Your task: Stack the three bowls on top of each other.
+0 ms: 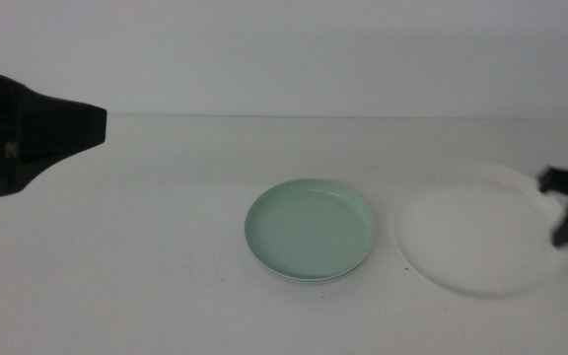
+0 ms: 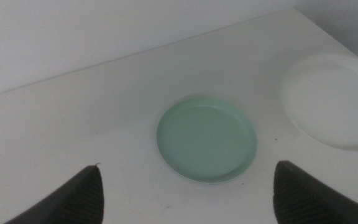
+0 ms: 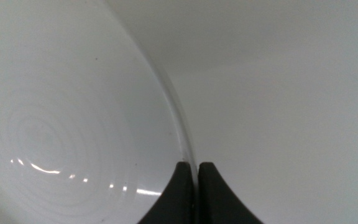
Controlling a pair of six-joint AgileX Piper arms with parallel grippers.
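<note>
right end effector (image 3: pixel 197 168) pinches the white bowl's (image 1: pixel 476 242) rim; so thin a grip may slip, dropping it beside the mint bowl (image 1: pixel 311 229). left end effector (image 2: pixel 185 193) waits, wide.

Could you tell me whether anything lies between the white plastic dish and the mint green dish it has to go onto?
Nothing visible does: only bare white table separates the shallow white plastic dish, pinched at its rim by the right hand, from the mint green plastic dish.
</note>
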